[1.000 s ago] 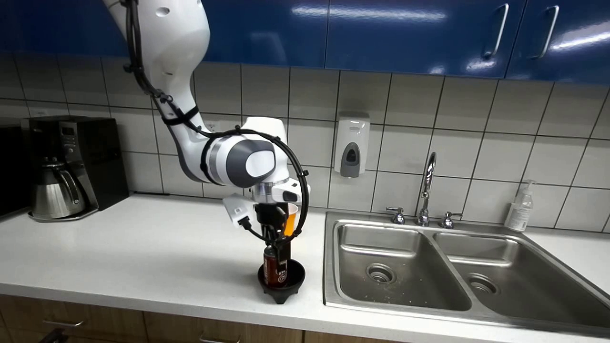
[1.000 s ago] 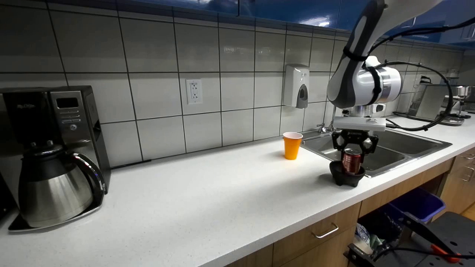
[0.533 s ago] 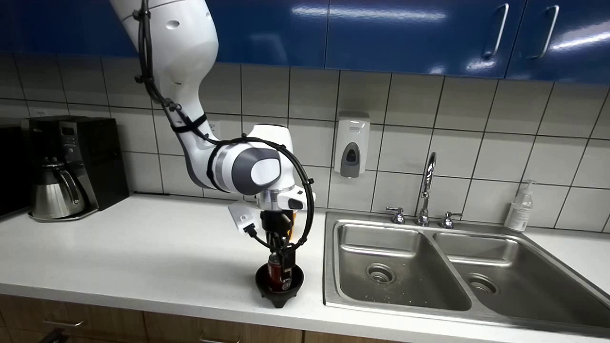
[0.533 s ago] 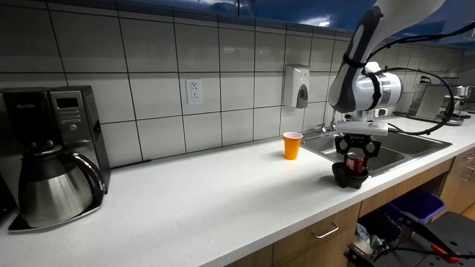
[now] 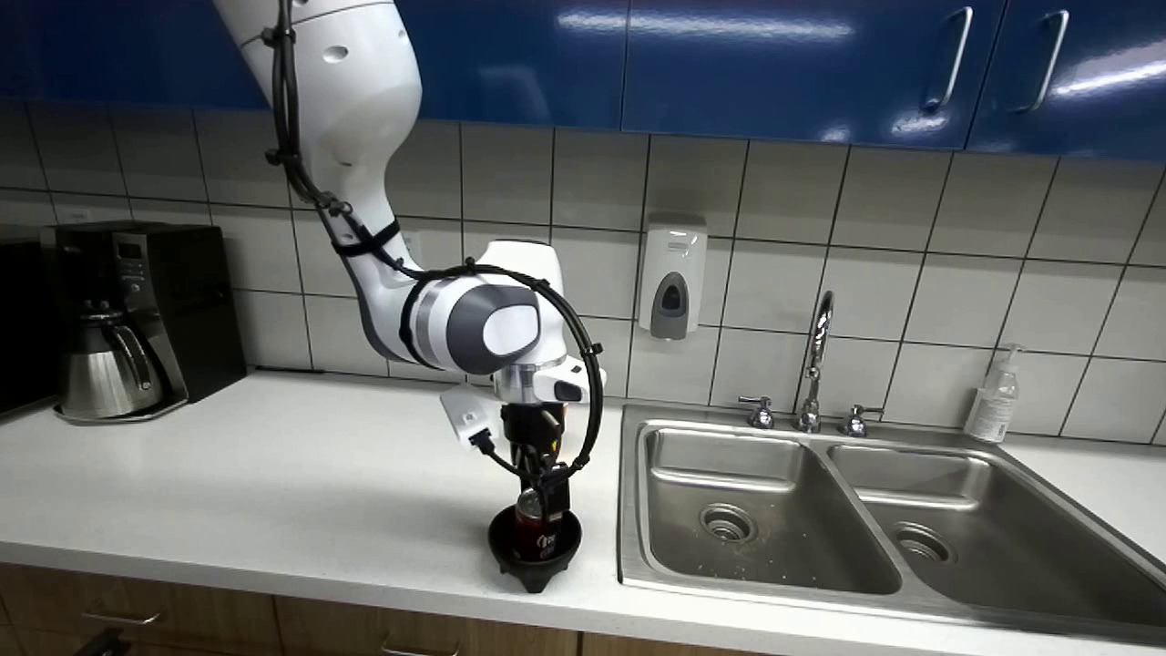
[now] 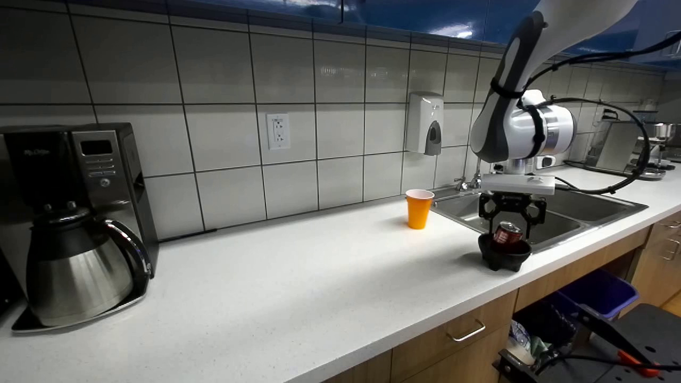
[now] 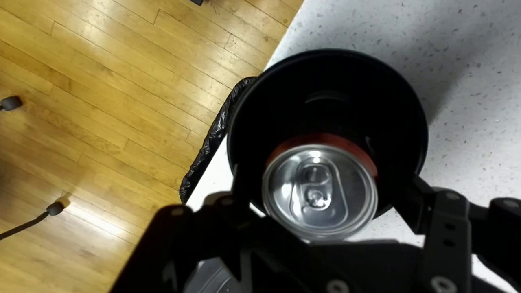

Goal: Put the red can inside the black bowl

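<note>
The red can (image 6: 506, 234) stands tilted inside the black bowl (image 6: 503, 260), with its silvery top sticking out above the rim. In an exterior view the can (image 5: 530, 531) is low in the bowl (image 5: 534, 572), near the counter's front edge. My gripper (image 6: 509, 232) points down over the bowl, its fingers spread on both sides of the can. In the wrist view the can's top (image 7: 319, 191) leans toward the gripper (image 7: 327, 185), with a clear gap to the right finger. The bowl (image 7: 285, 95) is around the can; the can's base is hidden.
An orange cup (image 6: 418, 211) with a white rim stands behind the bowl near the wall. The steel sink (image 5: 630, 510) is right beside the bowl. A coffee maker (image 6: 101, 170) stands at the far left. The counter's front edge (image 5: 383, 597) is close to the bowl.
My gripper has stayed over the bowl, and its fingers have opened. The can, upright before, now tilts. The bowl has shifted slightly.
</note>
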Available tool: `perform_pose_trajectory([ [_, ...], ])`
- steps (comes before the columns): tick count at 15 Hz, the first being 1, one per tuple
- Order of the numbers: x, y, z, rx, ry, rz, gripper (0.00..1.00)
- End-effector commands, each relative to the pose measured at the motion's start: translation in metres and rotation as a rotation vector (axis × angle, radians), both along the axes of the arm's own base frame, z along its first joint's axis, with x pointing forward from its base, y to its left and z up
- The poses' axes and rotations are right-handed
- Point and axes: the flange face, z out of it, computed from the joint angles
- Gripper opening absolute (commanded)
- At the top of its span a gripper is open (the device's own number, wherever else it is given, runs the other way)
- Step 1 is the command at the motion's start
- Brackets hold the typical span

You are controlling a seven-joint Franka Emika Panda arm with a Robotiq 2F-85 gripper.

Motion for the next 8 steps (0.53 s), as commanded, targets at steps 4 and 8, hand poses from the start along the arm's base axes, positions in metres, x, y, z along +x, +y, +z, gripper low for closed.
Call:
perform_pose_trajectory([
  [4, 0.007, -0.003, 0.012, 0.011, -0.031, 0.009, 1.0],
  [8, 0.011, 0.004, 0.034, -0.009, -0.061, 0.033, 1.0],
])
